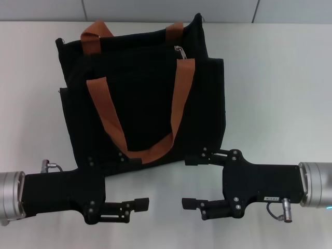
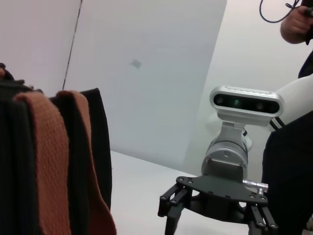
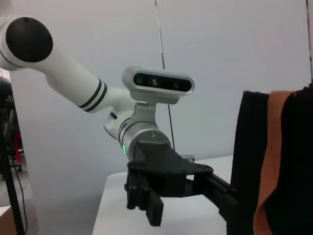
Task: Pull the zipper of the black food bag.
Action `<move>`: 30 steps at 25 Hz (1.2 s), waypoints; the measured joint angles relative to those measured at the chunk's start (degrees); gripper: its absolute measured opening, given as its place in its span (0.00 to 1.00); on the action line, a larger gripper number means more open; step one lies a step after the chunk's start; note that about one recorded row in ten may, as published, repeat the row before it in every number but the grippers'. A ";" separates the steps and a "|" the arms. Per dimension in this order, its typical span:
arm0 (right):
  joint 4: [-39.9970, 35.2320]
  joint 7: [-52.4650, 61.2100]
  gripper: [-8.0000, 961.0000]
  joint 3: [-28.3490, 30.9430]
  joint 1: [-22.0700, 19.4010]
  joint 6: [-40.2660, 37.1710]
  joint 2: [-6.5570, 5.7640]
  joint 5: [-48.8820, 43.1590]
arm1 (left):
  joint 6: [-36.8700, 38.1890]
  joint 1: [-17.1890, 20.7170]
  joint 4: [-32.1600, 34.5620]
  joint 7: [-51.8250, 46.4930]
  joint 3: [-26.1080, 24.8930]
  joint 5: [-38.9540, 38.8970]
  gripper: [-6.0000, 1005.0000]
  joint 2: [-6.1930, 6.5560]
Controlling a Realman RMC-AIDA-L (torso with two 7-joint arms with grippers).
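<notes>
The black food bag [image 1: 145, 98] stands upright on the white table, with two orange-brown strap handles [image 1: 179, 98]. The silver zipper [image 1: 180, 52] sits on the top edge toward the bag's right end. My left gripper [image 1: 140, 181] is open in front of the bag's lower left, its upper finger against the bag's base. My right gripper [image 1: 188, 182] is open in front of the bag's lower right, facing the left one. The left wrist view shows the bag [image 2: 98, 147] and the right gripper [image 2: 215, 223] beyond it. The right wrist view shows the bag [image 3: 293, 161] and the left gripper [image 3: 188, 210].
The white table [image 1: 275, 93] extends to both sides of the bag. A grey panelled wall [image 1: 171, 9] runs behind it. A person's hand [image 2: 296, 24] and dark clothing show at the edge of the left wrist view.
</notes>
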 joint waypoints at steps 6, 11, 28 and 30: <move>0.24 -0.03 0.86 0.12 0.09 0.35 0.01 0.04 | -0.01 -0.04 0.00 0.04 0.00 0.88 0.82 0.06; 0.24 -0.07 0.86 0.02 0.17 0.50 0.01 0.05 | 0.00 -0.04 0.02 0.05 0.00 0.92 0.82 0.12; 0.02 -0.16 0.86 0.45 0.19 0.50 0.01 0.06 | 0.00 0.03 0.09 0.04 0.00 0.95 0.81 0.13; -0.03 -0.16 0.86 0.47 0.19 0.50 0.01 0.09 | -0.05 0.06 0.09 0.04 0.00 0.95 0.81 0.13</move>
